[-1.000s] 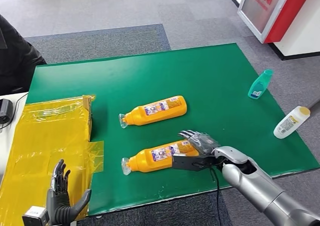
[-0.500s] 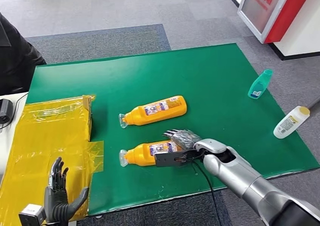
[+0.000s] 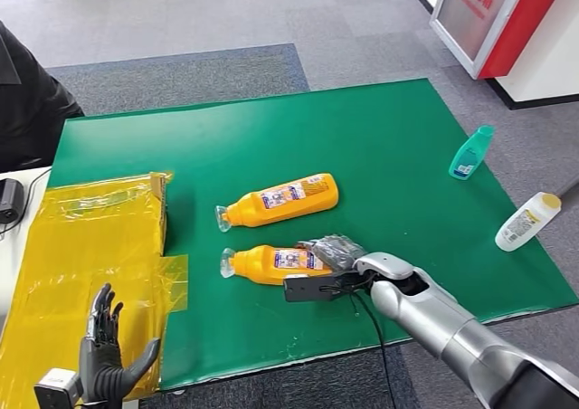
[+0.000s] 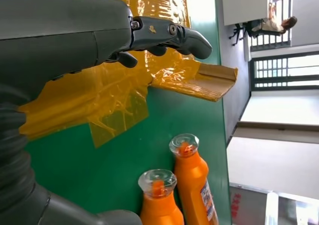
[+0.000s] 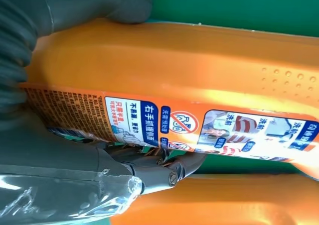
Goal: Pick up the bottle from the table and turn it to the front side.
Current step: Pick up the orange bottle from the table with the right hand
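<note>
Bottle (image 3: 277,263) lying on its side on green mat (image 3: 383,137), near front edge, clear cap pointing to robot's left; right hand (image 3: 332,257) gripping its base end.
Rt wrist view: thumb + fingers (image 5: 165,168) wrapping orange body, label (image 5: 211,128) facing cam. 2nd orange bottle (image 3: 280,200) lying just behind, apart. Left hand (image 3: 106,355) hovering w/ fingers spread, holding nothing, over yellow film (image 3: 75,237).

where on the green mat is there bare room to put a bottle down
The far half of the mat, beyond the far orange bottle, is bare. So is the stretch between that bottle and the teal bottle, and the near strip by the mat's front edge. It is crowded mid-mat, where the right hand grips the near orange bottle, and left by the yellow wrap.
</note>
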`<state>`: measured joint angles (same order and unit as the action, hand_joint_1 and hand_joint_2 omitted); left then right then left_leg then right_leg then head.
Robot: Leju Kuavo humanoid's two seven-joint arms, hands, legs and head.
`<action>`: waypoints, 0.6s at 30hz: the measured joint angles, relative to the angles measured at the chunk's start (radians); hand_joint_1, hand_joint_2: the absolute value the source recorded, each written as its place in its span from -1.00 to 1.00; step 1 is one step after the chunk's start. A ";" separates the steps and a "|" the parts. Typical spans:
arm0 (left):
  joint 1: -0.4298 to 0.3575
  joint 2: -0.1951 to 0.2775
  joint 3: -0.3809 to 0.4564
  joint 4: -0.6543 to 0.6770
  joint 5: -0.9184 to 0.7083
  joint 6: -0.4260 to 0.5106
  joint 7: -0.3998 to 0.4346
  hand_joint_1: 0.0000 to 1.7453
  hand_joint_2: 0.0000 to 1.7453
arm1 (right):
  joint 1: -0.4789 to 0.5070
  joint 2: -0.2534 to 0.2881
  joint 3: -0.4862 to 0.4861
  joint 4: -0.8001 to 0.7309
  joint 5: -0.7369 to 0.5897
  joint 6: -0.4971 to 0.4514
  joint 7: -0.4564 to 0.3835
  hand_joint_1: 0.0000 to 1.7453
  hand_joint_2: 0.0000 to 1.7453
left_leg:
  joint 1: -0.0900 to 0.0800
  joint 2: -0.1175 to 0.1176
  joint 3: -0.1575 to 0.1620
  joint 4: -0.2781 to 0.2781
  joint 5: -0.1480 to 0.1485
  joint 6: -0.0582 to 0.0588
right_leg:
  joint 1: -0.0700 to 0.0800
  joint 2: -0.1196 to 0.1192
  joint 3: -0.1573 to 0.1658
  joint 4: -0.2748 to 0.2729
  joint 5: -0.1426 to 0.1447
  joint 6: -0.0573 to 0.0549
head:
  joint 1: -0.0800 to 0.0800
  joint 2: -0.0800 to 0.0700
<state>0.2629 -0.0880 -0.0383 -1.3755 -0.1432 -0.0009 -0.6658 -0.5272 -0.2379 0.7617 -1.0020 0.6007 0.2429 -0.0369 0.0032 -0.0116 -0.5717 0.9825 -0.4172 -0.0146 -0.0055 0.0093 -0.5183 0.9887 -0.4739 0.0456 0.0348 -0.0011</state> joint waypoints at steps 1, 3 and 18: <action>0.000 -0.001 -0.001 0.000 -0.001 0.001 0.000 -1.00 1.00 | 0.007 -0.009 0.000 -0.009 -0.003 -0.004 -0.001 1.00 1.00 | 0.000 0.000 0.000 0.000 0.000 0.000 | 0.000 0.000 0.000 0.000 0.000 0.000 | 0.000 0.000; 0.000 -0.002 -0.003 0.000 -0.002 0.003 0.000 -1.00 1.00 | 0.016 -0.022 -0.001 -0.024 -0.007 -0.008 -0.001 1.00 1.00 | 0.000 0.000 0.000 0.000 0.000 0.000 | 0.000 0.000 0.000 0.000 0.000 0.000 | 0.000 0.000; 0.032 -0.008 0.058 -0.033 0.028 -0.011 0.000 -1.00 1.00 | 0.128 0.006 -0.057 -0.208 -0.037 -0.178 -0.023 1.00 1.00 | 0.000 0.000 -0.001 -0.001 0.000 0.000 | 0.001 0.000 0.000 0.000 -0.001 -0.001 | 0.000 0.000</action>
<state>0.2946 -0.0965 0.0199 -1.4081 -0.1152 -0.0118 -0.6657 -0.3988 -0.2322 0.7042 -1.2102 0.5634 0.0652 -0.0602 0.0037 -0.0117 -0.5724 0.9819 -0.4172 -0.0150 -0.0046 0.0091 -0.5186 0.9890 -0.4745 0.0447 0.0347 -0.0011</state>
